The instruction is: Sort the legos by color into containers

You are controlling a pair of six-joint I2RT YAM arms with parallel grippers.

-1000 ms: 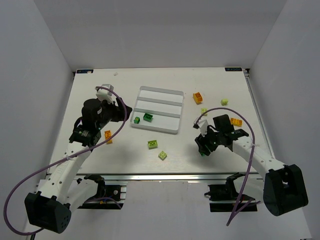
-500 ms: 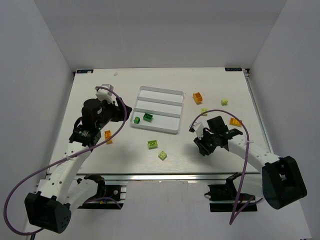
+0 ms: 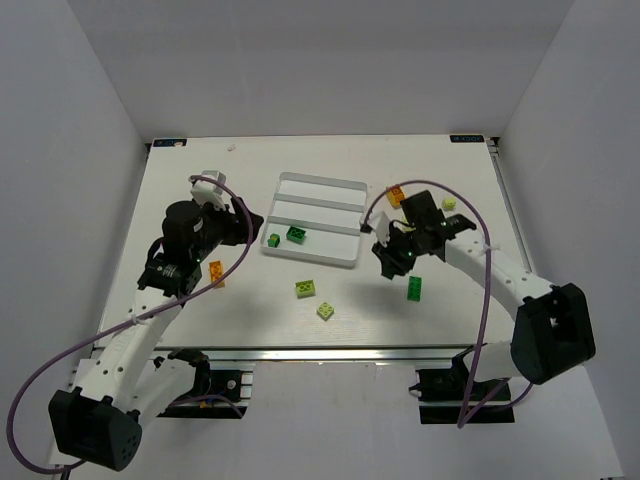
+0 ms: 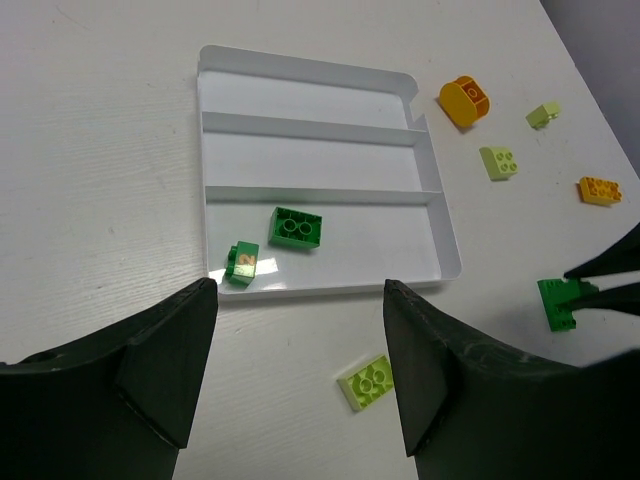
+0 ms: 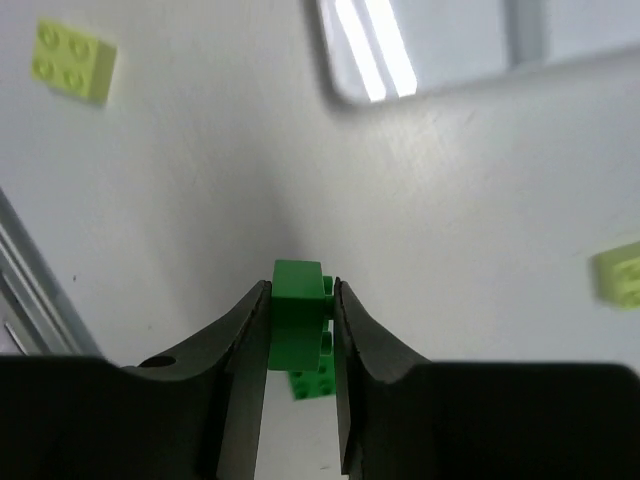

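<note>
My right gripper (image 5: 300,290) is shut on a dark green lego (image 5: 298,312) and holds it above the table. In the top view this gripper (image 3: 388,265) hangs just right of the white tray (image 3: 318,181), and its fingers hide the held lego. A second dark green lego (image 3: 414,289) lies on the table to the right of the fingertips. Two dark green legos (image 4: 296,228) (image 4: 241,263) sit in the tray's near compartment (image 4: 400,262); the other two are bare. My left gripper (image 4: 298,295) is open over the table just left of the tray, holding nothing.
Loose on the table are a pale green plate (image 3: 306,289) and a pale green brick (image 3: 326,311) near the front. An orange brick (image 3: 397,195) and a pale one (image 3: 449,203) lie right of the tray. Another orange brick (image 3: 216,270) sits under my left arm.
My right gripper closed on a dark green lego, lifted it and swung up and left toward the tray's right end. A second dark green lego now shows where it was. My left arm barely moved.
</note>
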